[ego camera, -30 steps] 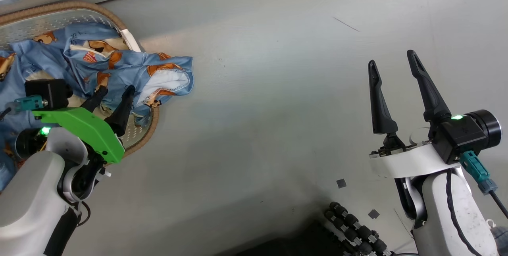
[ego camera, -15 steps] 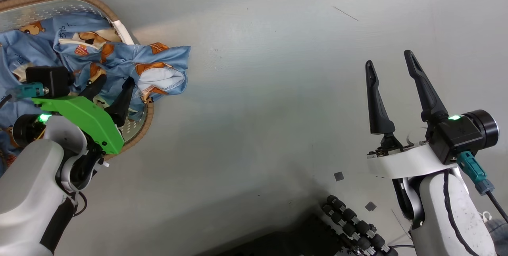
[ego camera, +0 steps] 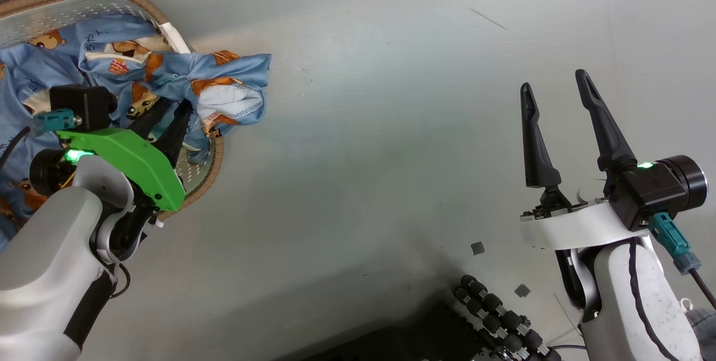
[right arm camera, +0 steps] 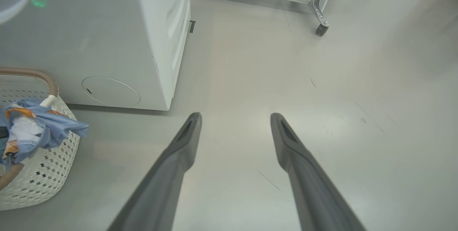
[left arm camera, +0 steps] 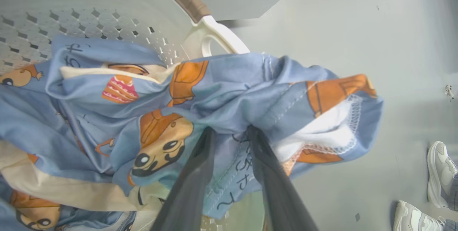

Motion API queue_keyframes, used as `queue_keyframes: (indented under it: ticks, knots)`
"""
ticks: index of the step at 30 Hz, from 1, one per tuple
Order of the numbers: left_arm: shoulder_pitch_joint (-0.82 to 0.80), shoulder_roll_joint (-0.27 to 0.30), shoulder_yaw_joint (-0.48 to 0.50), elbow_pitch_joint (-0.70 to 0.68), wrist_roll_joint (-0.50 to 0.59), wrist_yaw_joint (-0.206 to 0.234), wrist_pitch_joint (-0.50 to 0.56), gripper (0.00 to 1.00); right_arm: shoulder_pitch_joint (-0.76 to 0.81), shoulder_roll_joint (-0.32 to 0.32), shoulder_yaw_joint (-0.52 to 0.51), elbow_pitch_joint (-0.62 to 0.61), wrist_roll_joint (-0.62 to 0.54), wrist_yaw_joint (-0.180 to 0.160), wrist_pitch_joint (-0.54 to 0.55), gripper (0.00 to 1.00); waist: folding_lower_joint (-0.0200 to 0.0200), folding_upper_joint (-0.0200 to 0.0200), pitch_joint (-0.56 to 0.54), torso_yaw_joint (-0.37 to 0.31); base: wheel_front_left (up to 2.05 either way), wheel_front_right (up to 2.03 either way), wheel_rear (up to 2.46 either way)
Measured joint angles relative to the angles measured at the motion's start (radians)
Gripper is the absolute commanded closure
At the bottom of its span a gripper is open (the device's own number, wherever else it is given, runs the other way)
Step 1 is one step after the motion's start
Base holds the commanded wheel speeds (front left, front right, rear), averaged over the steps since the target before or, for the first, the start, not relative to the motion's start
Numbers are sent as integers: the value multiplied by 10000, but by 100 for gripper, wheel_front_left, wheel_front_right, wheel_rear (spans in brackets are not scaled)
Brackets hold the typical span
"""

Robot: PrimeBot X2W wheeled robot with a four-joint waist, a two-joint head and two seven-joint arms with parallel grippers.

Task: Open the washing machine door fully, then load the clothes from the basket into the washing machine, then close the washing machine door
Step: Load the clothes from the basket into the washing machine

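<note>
**Left gripper on the cloth, right one far off**

Head view: my left gripper (ego camera: 173, 110) sat at the near right part of the basket (ego camera: 216, 155), its fingers drawn almost together on the clothes (ego camera: 168, 73); the cloth lay straight ahead of those fingers, its long run going left to right, with one end spilling over the brown rim toward the floor (ego camera: 363, 154); my right gripper (ego camera: 552, 82) stood well apart to the right over bare floor, fingers spread wide and holding nothing.

Left wrist view: my two fingers met the blue fabric with a gap still between them, the tips sunk into it; the perforated basket wall and a white handle showed beyond the bundle.

Right wrist view: my empty, spread fingers pointed along the floor; the basket stood at the far left edge with the cloth hanging over its rim, and the washing machine (right arm camera: 107, 44) rose just behind it; I judged the left arm clearly the nearer, and that the lift should go up and toward the machine, minding the trailing end at the rim.
</note>
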Motion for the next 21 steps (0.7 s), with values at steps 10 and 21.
queue_keyframes:
  ticks: [10, 21]
  knots:
    - [-218, 77, -487, 117, -213, 0, -378, 100, 2, 0, -69, -36, 0, -2, 0, 0, 0, 0, 27, 63, 0, 0, 0]
    - [-441, 228, -895, 263, -439, 0, -779, 100, -10, 0, -77, -44, 0, 0, 0, 0, 0, 0, 46, 149, 0, 0, 0]
